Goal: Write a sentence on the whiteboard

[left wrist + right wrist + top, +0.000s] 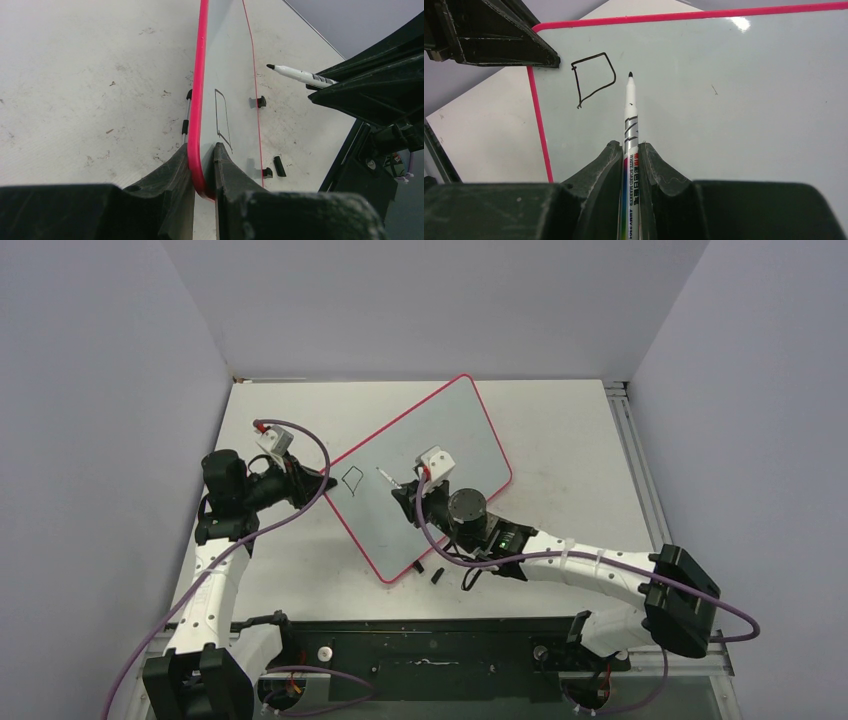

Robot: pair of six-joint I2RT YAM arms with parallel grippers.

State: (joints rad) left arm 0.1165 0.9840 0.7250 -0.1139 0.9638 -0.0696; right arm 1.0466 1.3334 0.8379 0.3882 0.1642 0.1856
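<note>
The whiteboard (460, 430) is held up at a tilt over the middle of the desk (570, 440). Its left rim is clenched between the fingers of the left gripper (201, 150). The right gripper (630, 147) grasps a whiteboard marker (630, 112) in its fingers. Of the sentence (593, 77), only one boxy "D" near that rim is written, with the marker tip just beside it. The task looks barely begun: the rest of the first word and all later words are unwritten. The tip does not touch the board.
</note>
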